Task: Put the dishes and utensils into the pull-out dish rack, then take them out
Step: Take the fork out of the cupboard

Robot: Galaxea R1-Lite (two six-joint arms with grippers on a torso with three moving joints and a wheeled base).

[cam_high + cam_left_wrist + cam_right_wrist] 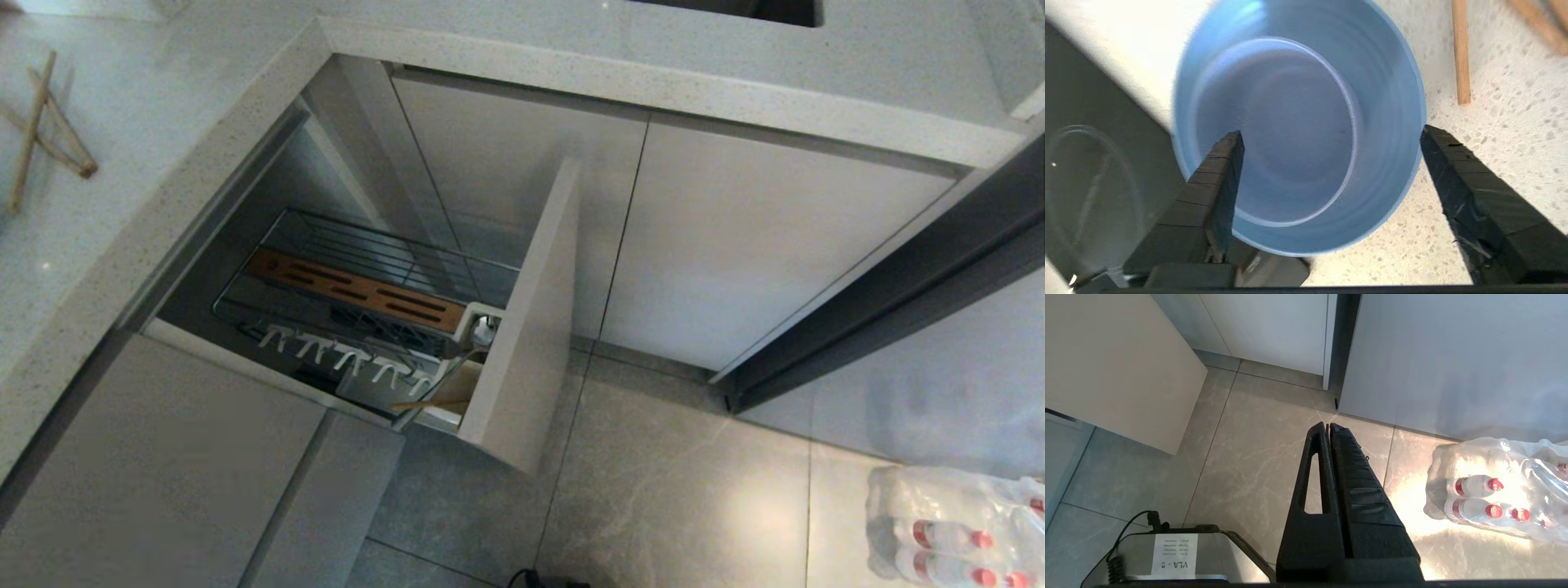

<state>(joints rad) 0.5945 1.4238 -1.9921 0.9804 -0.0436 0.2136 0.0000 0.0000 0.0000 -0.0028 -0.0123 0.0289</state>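
The left gripper (1331,134) hangs over the speckled countertop (1494,143) with its jaws spread wide and nothing clamped between them. The light-blue bowl (1298,134) sits upright on the counter directly under it: one finger (1216,192) reaches in over the bowl's hollow, the other finger (1466,179) stands just outside the rim on the far side, so the bowl's wall lies between the two (whether either pad brushes the rim cannot be told). Beyond the outer finger, wooden chopsticks (1461,53) lie on the counter, close to the bowl but apart from it; in the head view the chopsticks (45,131) lie crossed in a loose heap, well back from the counter's edge (204,188). On the bowl's other side a dark glossy surface (1094,171) begins just beside it, leaving little room there.

Below the counter's edge the pull-out dish rack (367,294) stands drawn out, its beige front panel (526,327) jutting over the floor tiles (653,490); its wire floor and wooden strip (359,294) hold no dishes, and a light-brown wooden piece (433,403) shows near the white utensil cup (478,327).

The right gripper (1329,425) is pressed shut on nothing, pointing at bare floor, with a pack of water bottles (1494,494) to one side and the front panel (1114,371) to the other.
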